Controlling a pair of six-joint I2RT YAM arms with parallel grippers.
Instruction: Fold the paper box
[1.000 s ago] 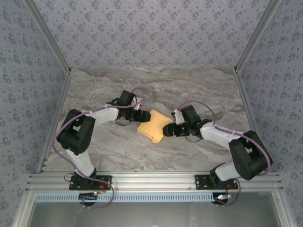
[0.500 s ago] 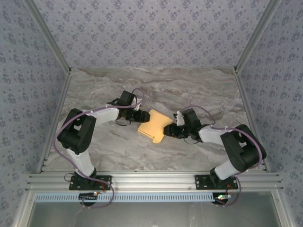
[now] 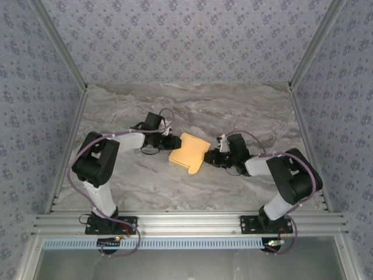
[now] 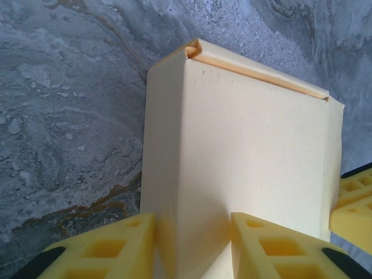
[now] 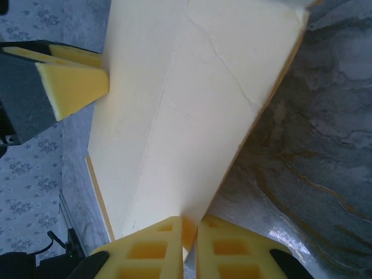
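**A:** Grey-blue patterned wallpaper [image 3: 175, 41] all round and a marbled grey table [image 3: 245, 111] below. Right at the table's centre is the paper box [image 3: 189, 153], yellow-orange card, creased and partly formed.

**B:** And both arms are on it. The left hand [image 3: 175, 142] is at the box's 10 o'clock, the right hand [image 3: 208, 157] at its 3.

**A:** Grip check. The left wrist view has yellow pads [image 4: 116, 247] either side of a folded corner still closing around it, so that hand isn't gripping the box yet. On the right hand, the pads [image 5: 151, 250] nearly meet, pinching a thin edge of the card.

**B:** So where could this go wrong?

**A:** It's thin card about to be held by two pinches at opposite ends. If the arms pull apart or twist out of step, I'd expect a tear along a crease. Or a panel could buckle where no fold belongs.

**B:** Slippage?

**A:** The right hand looks to have only a sliver of edge. A sideways tug could slide it free, and the walls would likely spring back flat.

**B:** There's a flap [image 4: 256, 72] at 12 o'clock in the left wrist view, and it's gaping a little.

**A:** Yes. Squeeze too hard and it may pop out rather than tuck in. I can't tell whether the box's underside rests on the table.
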